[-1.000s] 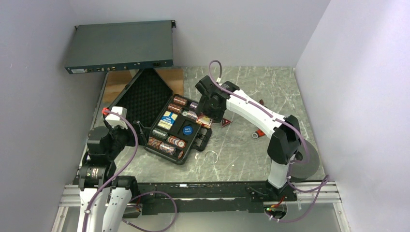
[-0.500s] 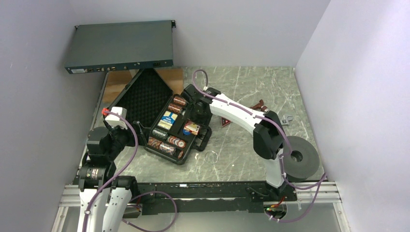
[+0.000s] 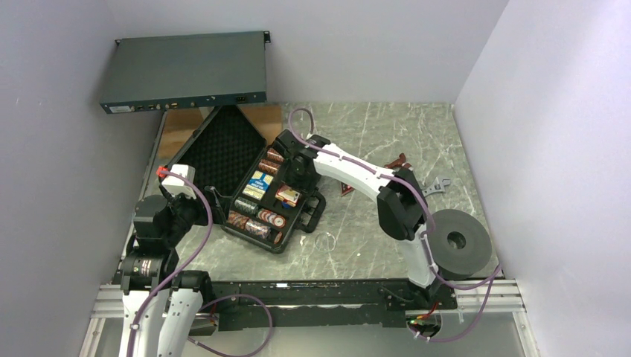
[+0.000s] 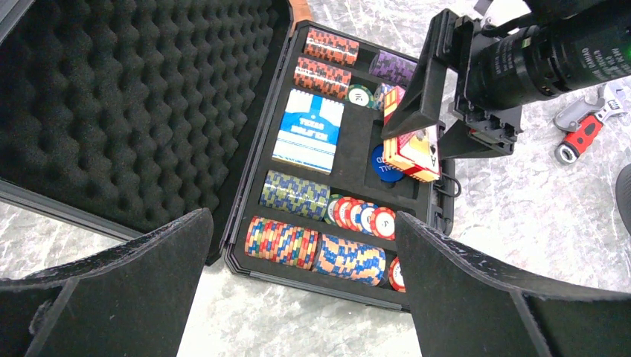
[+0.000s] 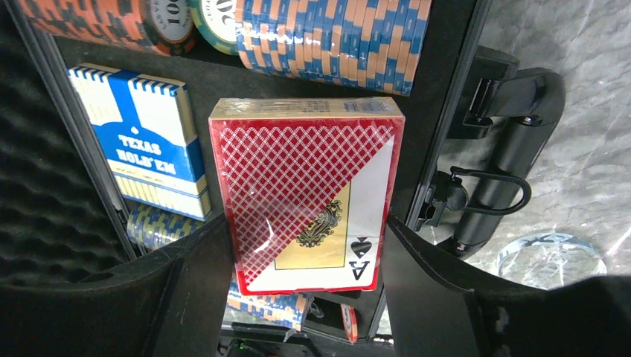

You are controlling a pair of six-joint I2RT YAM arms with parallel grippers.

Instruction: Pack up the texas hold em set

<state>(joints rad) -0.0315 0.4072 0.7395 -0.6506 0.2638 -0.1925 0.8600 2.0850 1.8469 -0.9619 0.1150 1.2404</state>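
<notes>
Change: right gripper (image 5: 309,253) comes over the case (image 3: 223,149), frame centre
Grip: we see it clamping the red card box (image 5: 298,171)
Other arm: left gripper (image 4: 298,294) spread, empty
Meaning: we judge only lowering remains

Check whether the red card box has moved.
Yes. Held in the right gripper, the red card box has travelled left from the right rim of the black case to over its tray, nearer the blue card box.

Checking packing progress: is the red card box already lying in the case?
No, the right gripper holds the red card box above the case.
</notes>
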